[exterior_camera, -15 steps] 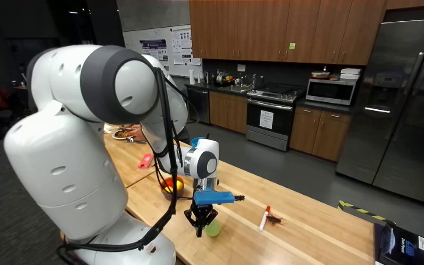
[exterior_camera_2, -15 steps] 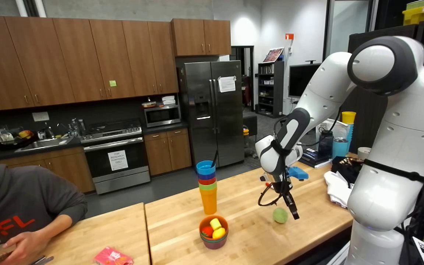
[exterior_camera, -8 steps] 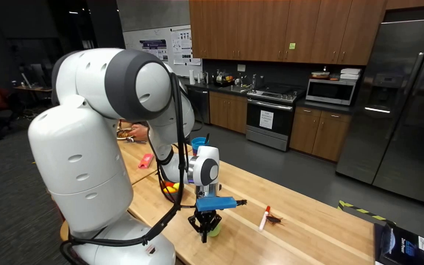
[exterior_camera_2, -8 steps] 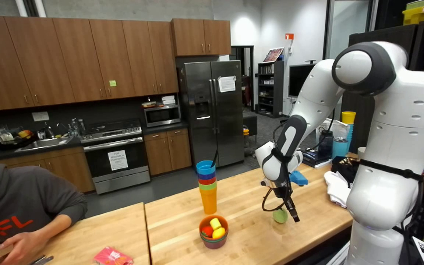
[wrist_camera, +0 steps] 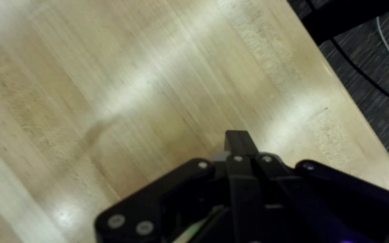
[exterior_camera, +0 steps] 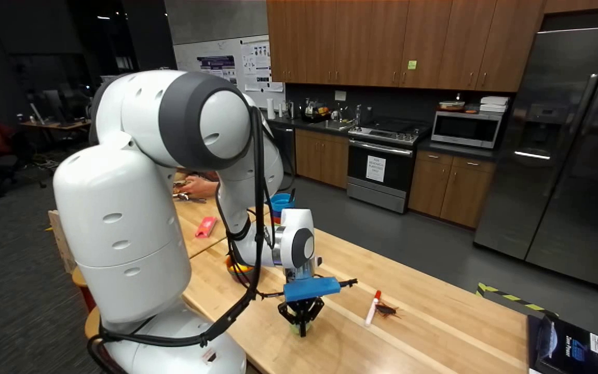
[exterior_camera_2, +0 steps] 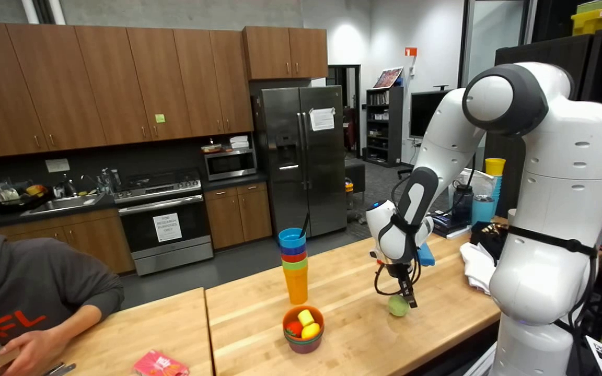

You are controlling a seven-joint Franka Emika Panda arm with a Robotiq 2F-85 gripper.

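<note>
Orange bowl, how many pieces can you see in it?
3 visible in the orange bowl, in an exterior view: a blocky yellow piece behind, a rounded yellow piece in front, a red piece beside them. More may be hidden beneath.

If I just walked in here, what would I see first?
Probably the big white robot arm bent over the wooden table, its black gripper shut close to a green ball. Next, the tall stack of colourful cups near the orange bowl. Then a dark bug, real or toy I can't tell, next to the red-capped marker.
</note>
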